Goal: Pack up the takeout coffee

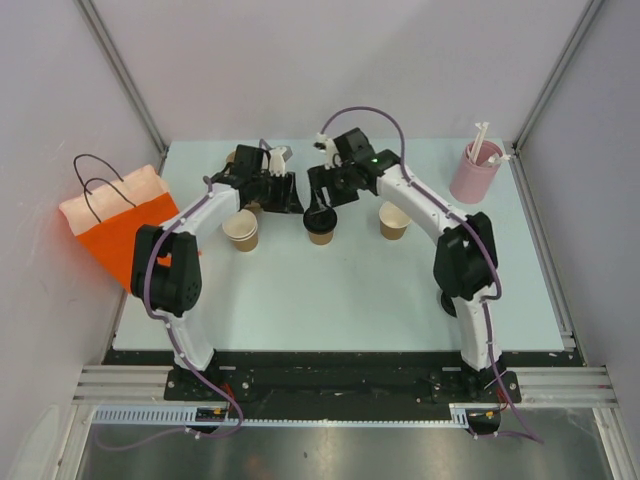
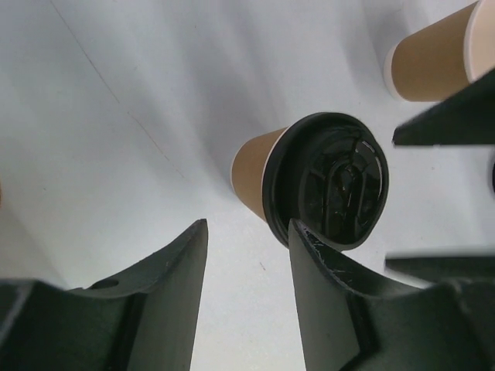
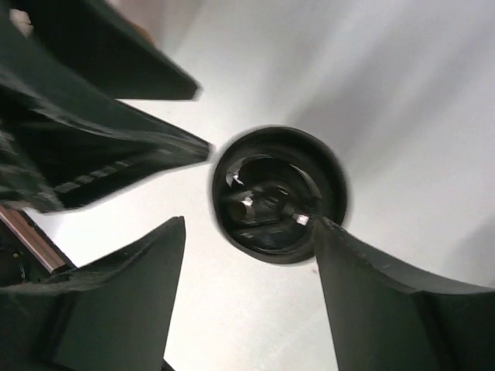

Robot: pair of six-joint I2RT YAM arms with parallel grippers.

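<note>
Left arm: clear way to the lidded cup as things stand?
Probably not yet. The left hand is open, close to the lidded cup, but the right hand hangs open right over its lid, crowding the approach.

- In the right wrist view, the black lid [image 3: 278, 193] was blurred, so you could not read its moulded detail, and the cup beneath it was wholly hidden.
- A finger [image 3: 387, 301] of the right hand [image 3: 249, 232] covered the lid's lower right rim; you could not tell whether it touched.
- In the left wrist view, a finger [image 2: 332, 294] of the left hand [image 2: 247, 228] hid the near rim of the lidded cup [image 2: 251, 166].
- The open cup [image 2: 429, 62] at top right ran off the picture's edge, and a dark fingertip [image 2: 452, 124] crossed its lower side.
- From above, the left arm [image 1: 190, 230] hid part of the orange bag [image 1: 115, 225], and a tan thing [image 1: 232, 157] behind the left hand was too covered for you to name.
</note>
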